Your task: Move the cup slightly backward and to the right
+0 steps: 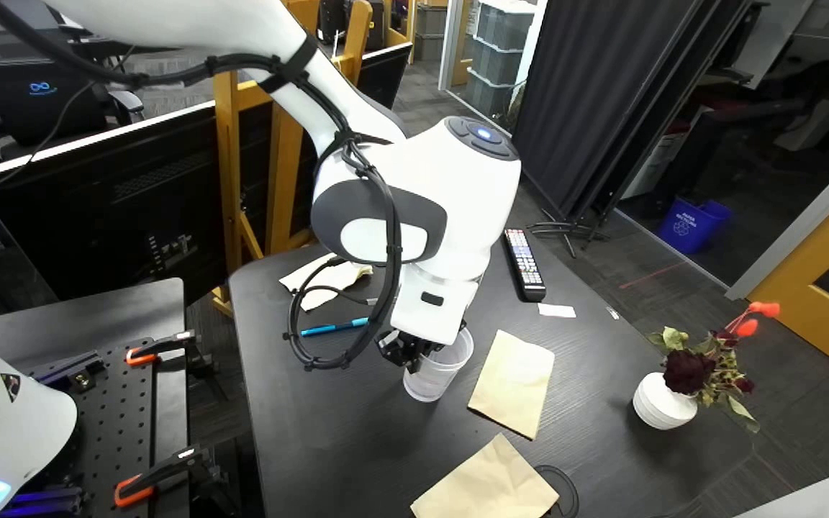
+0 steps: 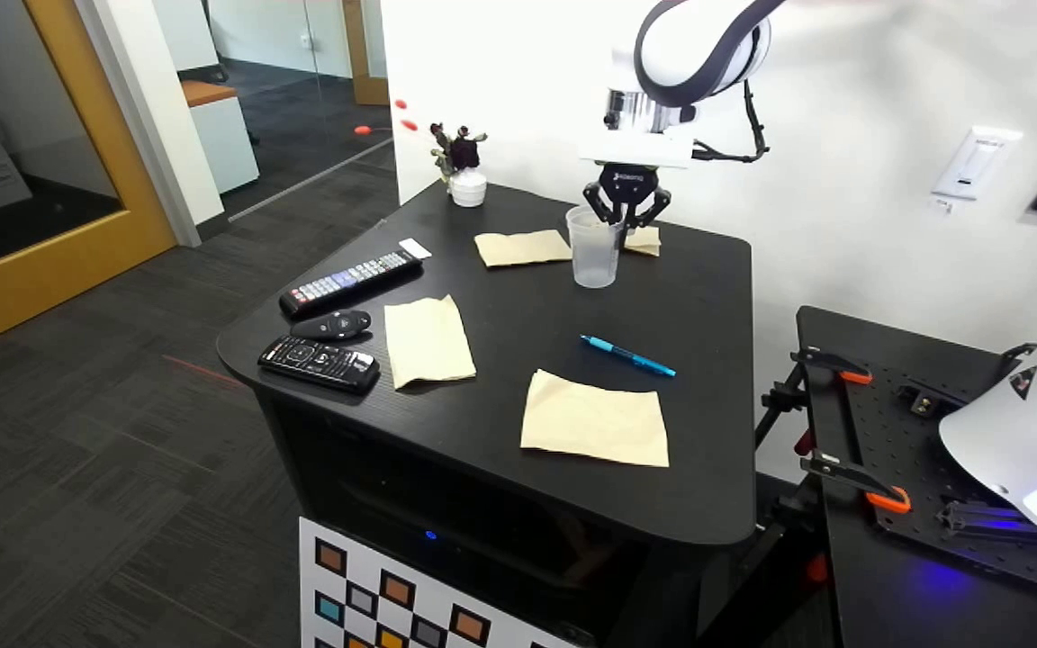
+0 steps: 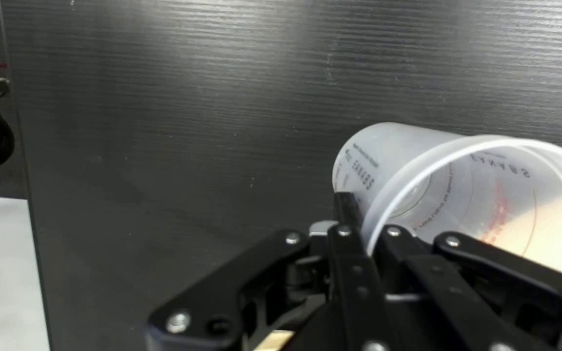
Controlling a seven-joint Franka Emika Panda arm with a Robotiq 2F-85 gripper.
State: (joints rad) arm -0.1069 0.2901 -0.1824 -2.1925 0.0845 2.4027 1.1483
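The gripper (image 2: 624, 232) is clamped on the rim of the cup (image 2: 592, 256). In the wrist view, the jaws stand close together with the cup wall between them: one finger (image 3: 347, 210) lies along the outside of the wall, the other on the mouth side. The gripped section of the rim faces the robot base (image 2: 1036, 432).

The cup is located on the table (image 2: 707, 315), mouth up, narrower end down. The long axis stands near vertical in an exterior view. In an exterior view, the rim lies above and to the right of the bottom (image 1: 424, 391); tilt versus viewing angle cannot be told. In the wrist view, the mouth faces the camera.

A tan paper sheet (image 1: 514, 383) lies just beside the cup, on the side away from the robot base. A second sheet (image 1: 486, 482) lies near the cup. The blue pen (image 2: 628, 356) lies between the cup and a third sheet (image 2: 598, 421). A fourth sheet (image 2: 428, 340) lies just beside a short remote control (image 2: 319, 362). The white pot (image 2: 468, 189), holding dark red flowers (image 1: 688, 370), stands well apart from the gripper.
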